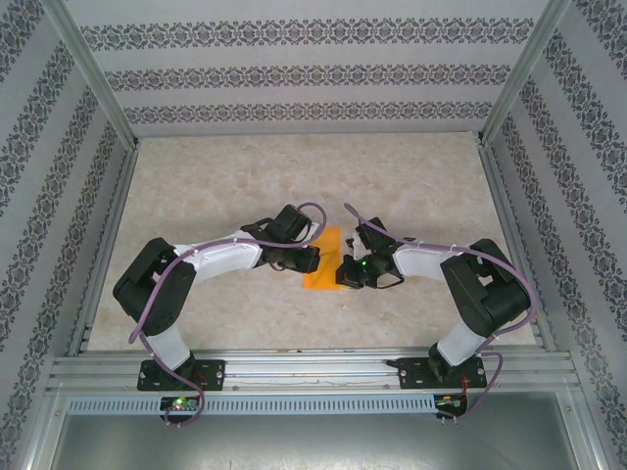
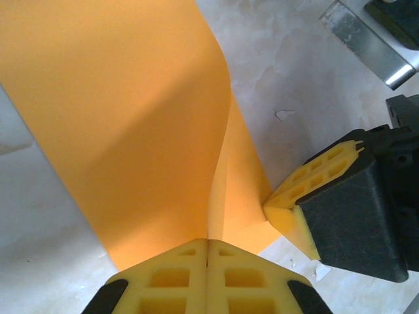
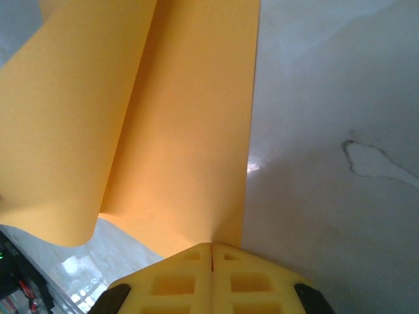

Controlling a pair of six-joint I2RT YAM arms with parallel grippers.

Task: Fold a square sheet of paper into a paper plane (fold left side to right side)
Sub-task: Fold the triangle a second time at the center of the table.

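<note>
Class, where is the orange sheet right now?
In the top view, the orange sheet is mid-table, pinched by the left gripper and right gripper on either side.

Orange square sheet of paper (image 1: 321,269), partly folded over on itself, near the middle of the table (image 1: 216,186).

The paper is thin, plain bright orange and unmarked. From above it reads as a narrow slanted strip, a little closer to the table's near edge than to its far edge. In the left wrist view the sheet (image 2: 131,118) has one layer lying flat on the table (image 2: 294,78), while a broad flap rises from it in a soft, rounded bend. In the right wrist view the sheet (image 3: 183,131) has one long straight edge lying along the table (image 3: 327,131), and the flap's curled lower corner hangs above the table.
</note>
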